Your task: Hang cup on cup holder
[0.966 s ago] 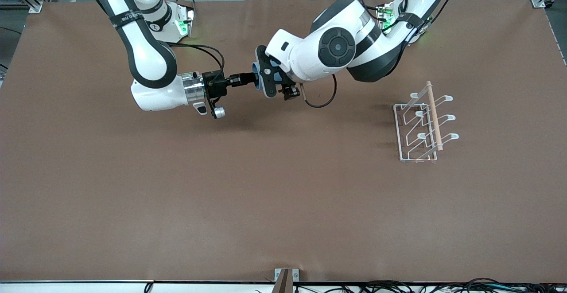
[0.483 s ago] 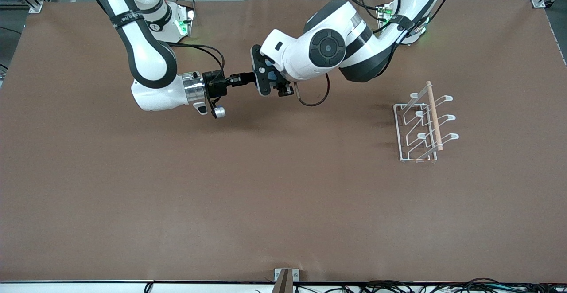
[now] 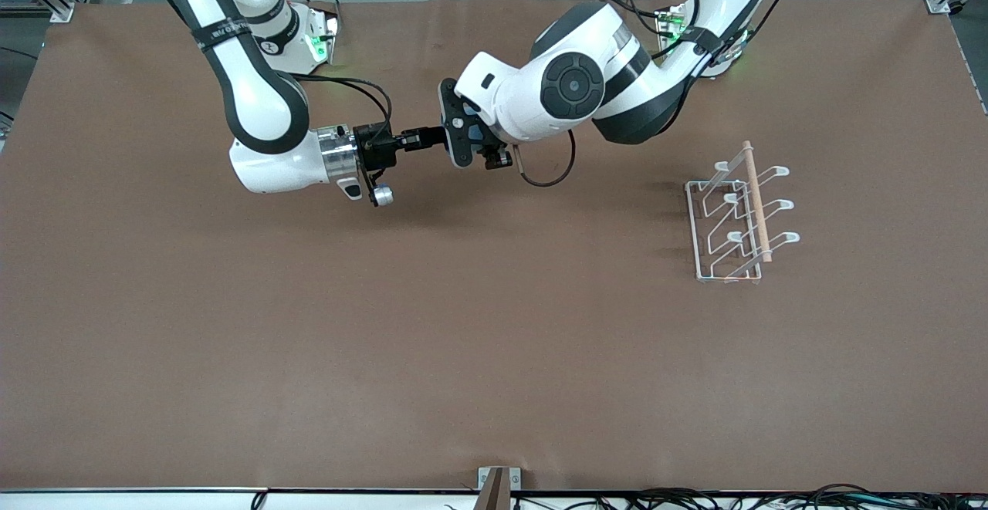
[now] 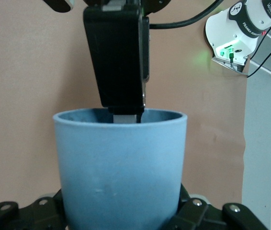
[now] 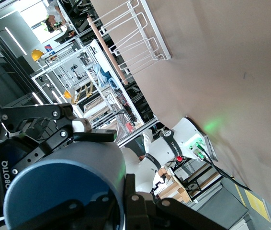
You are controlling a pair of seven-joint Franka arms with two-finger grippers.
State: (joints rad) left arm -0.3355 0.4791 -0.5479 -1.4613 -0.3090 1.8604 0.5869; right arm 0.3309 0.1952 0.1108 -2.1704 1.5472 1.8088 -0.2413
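You have the cup (image 4: 120, 167) aloft above the worktop (image 3: 494, 340), held between both arms over the stretch near their bases. It is a plain matte light-blue tumbler, no handle, tapering from a wider rim to a narrower base.

The left end effector (image 3: 455, 133) is pressed against the cup's outer wall. The right end effector (image 3: 434, 137) pinches the cup's rim, one finger reaching inside the mouth, as the left wrist view shows.

The cup holder (image 3: 737, 217) stands on the worktop well apart from the cup, toward the left arm's end of the table and nearer the front camera than the cup. It is white wire on a rectangular base, with looped prongs angled upward and a light wooden rod (image 3: 756, 201) along its top.

Around the cup holder you have open brown surface on every side; it sits well clear of the worktop's edges.
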